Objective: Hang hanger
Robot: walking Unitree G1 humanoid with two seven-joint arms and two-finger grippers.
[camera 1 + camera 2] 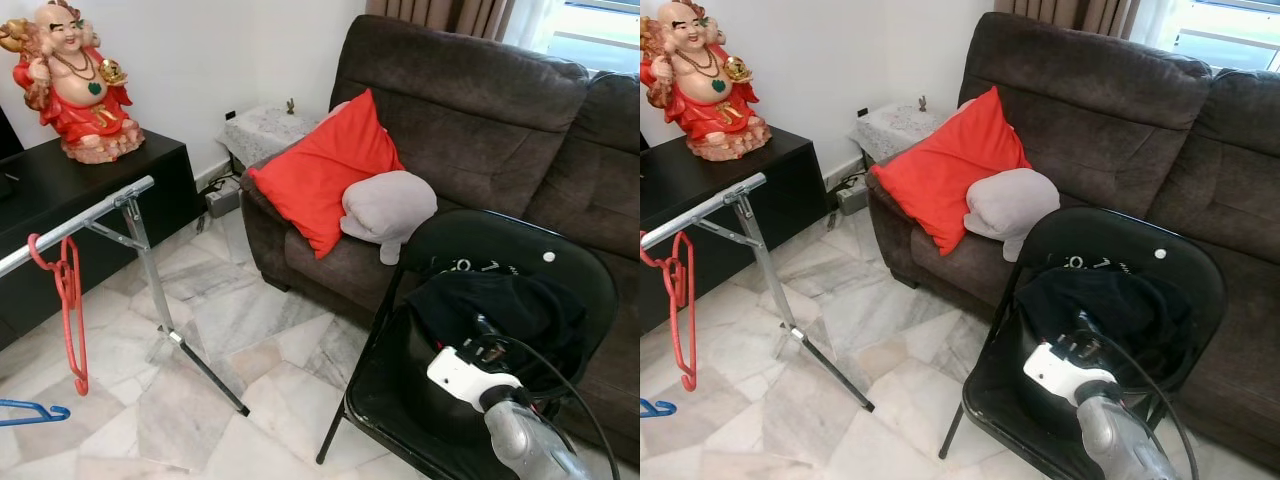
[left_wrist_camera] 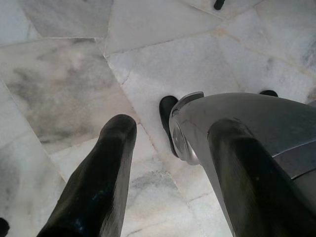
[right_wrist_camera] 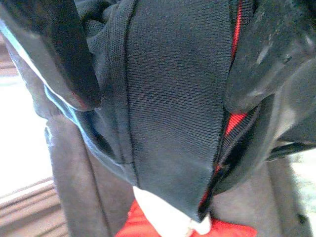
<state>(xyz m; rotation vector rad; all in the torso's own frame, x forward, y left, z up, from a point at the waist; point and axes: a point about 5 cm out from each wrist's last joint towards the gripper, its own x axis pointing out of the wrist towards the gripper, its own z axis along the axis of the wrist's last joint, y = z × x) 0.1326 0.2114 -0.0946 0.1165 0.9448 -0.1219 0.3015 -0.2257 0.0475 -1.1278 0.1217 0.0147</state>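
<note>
The right gripper (image 3: 158, 64) reaches into the black garment (image 1: 500, 310) on the folding chair (image 1: 400, 390), fingers apart around a fold of cloth. A red hanger (image 1: 68, 300) hangs on the rack rail (image 1: 80, 222). The left gripper (image 2: 173, 163) hangs spread above the floor (image 2: 64, 89).

floor (image 1: 260, 330) open between rack (image 1: 140, 255) and chair (image 1: 520, 250) | sofa (image 1: 480, 110) close behind, possibly touching

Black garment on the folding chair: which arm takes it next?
Right. The right gripper has its fingers around the black knit garment on the black folding chair. The left gripper points at marble floor.
</note>
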